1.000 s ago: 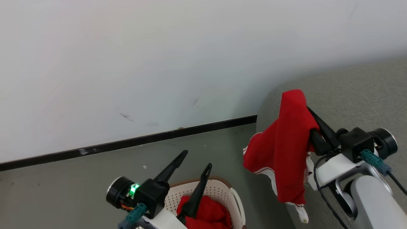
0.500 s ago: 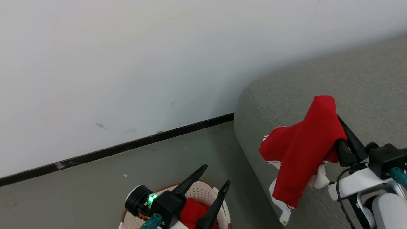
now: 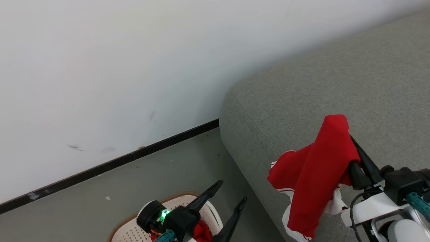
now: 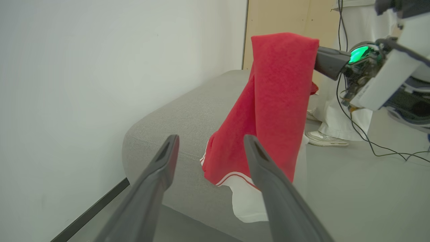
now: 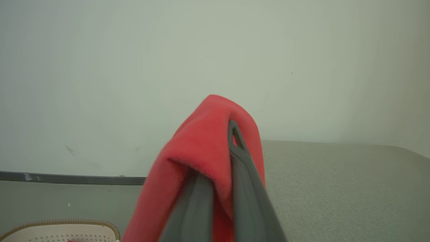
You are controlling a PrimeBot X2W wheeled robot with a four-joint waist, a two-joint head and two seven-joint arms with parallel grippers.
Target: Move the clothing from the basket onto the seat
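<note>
A red garment with white trim (image 3: 315, 171) hangs draped over my right gripper (image 3: 349, 141), which is shut on it, above the front edge of the grey seat (image 3: 319, 84). In the right wrist view the cloth (image 5: 201, 148) covers the shut fingers (image 5: 242, 174). Whether the hanging end touches the seat I cannot tell. My left gripper (image 3: 231, 191) stands open and empty over the cream basket (image 3: 131, 232). A second piece of red clothing (image 3: 201, 232) lies in the basket. From the left wrist I see the open left gripper (image 4: 211, 139) pointing at the hanging garment (image 4: 268, 107).
A white wall with a black baseboard (image 3: 117, 161) runs behind the basket and the seat. Grey floor lies between them. In the left wrist view a person's shoe (image 4: 326, 139) and cables (image 4: 386, 151) are on the floor past the seat, near a wooden panel (image 4: 278, 16).
The head camera has swung toward the seat, so the whole picture shifted. My right gripper has carried the garment from the seat's corner to over its front edge. The left gripper stays open.
</note>
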